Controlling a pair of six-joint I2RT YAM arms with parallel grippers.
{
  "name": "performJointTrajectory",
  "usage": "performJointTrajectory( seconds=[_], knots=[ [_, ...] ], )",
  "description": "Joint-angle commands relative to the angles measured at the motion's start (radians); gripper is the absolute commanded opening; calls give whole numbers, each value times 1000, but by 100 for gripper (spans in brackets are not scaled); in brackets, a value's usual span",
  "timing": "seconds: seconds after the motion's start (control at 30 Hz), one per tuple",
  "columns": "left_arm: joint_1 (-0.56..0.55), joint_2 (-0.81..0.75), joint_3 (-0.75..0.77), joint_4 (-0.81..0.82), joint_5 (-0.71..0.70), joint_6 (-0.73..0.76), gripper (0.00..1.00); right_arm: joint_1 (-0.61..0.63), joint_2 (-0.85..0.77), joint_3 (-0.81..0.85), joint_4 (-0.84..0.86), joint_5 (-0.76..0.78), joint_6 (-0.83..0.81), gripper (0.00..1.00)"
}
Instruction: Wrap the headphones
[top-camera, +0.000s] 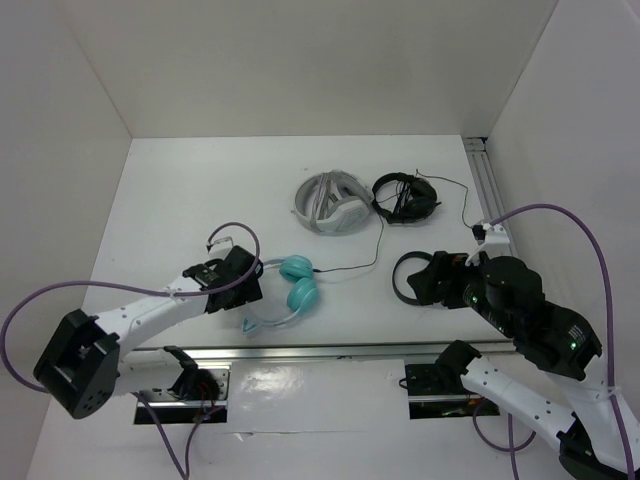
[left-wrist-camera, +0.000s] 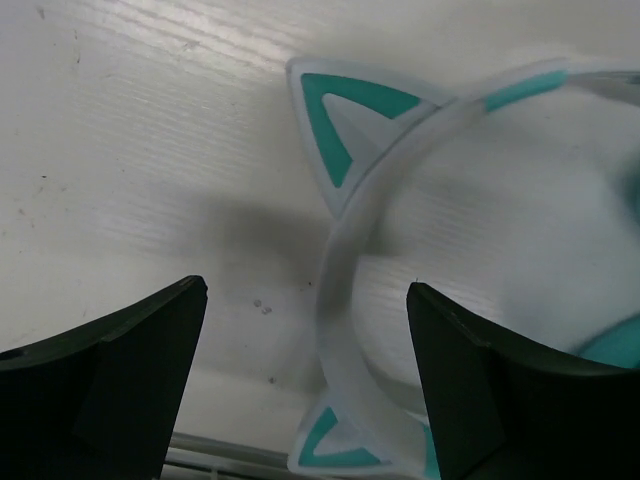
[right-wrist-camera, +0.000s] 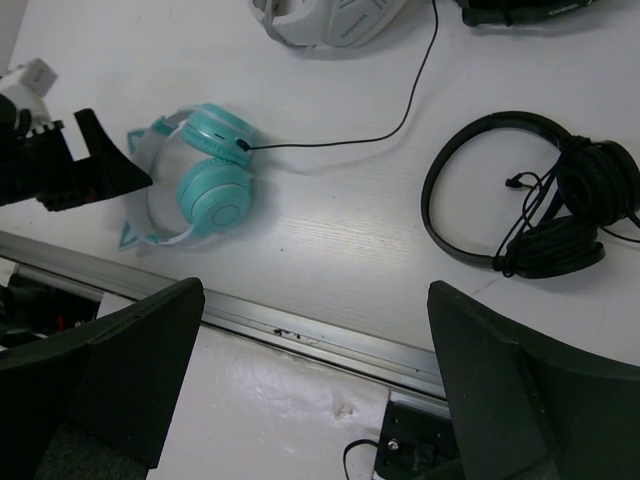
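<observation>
On white table (top-camera: 180, 200), teal cat-ear headphones (top-camera: 297, 283), left fingers (left-wrist-camera: 120, 380) apart astride headband (left-wrist-camera: 340, 290)

teal headphones (right-wrist-camera: 205, 180) lying flat | black cable (right-wrist-camera: 405, 115) loose, far end unclear

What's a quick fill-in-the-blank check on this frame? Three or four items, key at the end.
1. The left gripper has its jaws ____, with the pale headband seen between them.
2. That headband belongs to the teal headphones and carries two cat ____.
3. Counting every colour, ____ pairs of headphones lie on the table.
4. The white-grey headphones lie ____ back on the table than the teal pair.
Missing words: open; ears; four; farther.
</observation>
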Motion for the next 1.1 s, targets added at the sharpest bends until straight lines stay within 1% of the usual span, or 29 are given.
performJointTrajectory(
  seconds=[0.0,0.1,0.2,0.3,0.37,0.47,0.5,0.53,0.6,0.63,0.73,0.83,0.9,0.93,1.0,1.03,1.07],
  knots=[
    [49,65,-39,143,71,15,93,-6,-13,-14,73,-42,-17,100],
    [49,79,-55,168,96,15,90,-6,-13,-14,73,-42,-17,100],
    [49,88,-82,194,123,15,80,-6,-13,-14,84,-42,-17,100],
    [49,88,-108,194,133,15,64,-6,-13,-23,96,-42,-17,100],
    [40,67,-119,194,142,6,57,-6,-13,-23,107,-51,-17,100],
    [40,56,-128,173,142,-14,41,-6,-4,-32,125,-61,-17,100],
    [40,56,-128,163,142,-14,32,-6,-4,-32,125,-61,-17,100],
    [40,47,-128,148,142,-14,27,-6,5,-32,125,-70,-17,100],
    [40,36,-128,128,151,-23,12,-6,5,-32,135,-70,-17,100],
    [40,36,-119,110,151,-35,0,-6,5,-32,135,-70,-17,100],
    [15,-23,-76,22,139,-35,0,-6,14,-32,156,-70,-17,100],
    [-34,-89,3,-131,90,-61,0,-6,4,-53,202,-120,-17,100],
    [-64,-183,80,-233,90,-61,0,-6,-21,-78,278,-175,-44,100],
    [-75,-257,108,-257,115,-37,0,-6,-44,-113,342,-195,-53,100],
    [-97,-331,192,-294,174,-5,0,-6,-77,-170,415,-261,-75,100],
    [-109,-365,224,-309,188,-5,0,-6,-87,-193,496,-287,-75,100],
    [-109,-393,259,-321,200,30,0,-6,-87,-214,538,-344,-84,100]
  ],
)
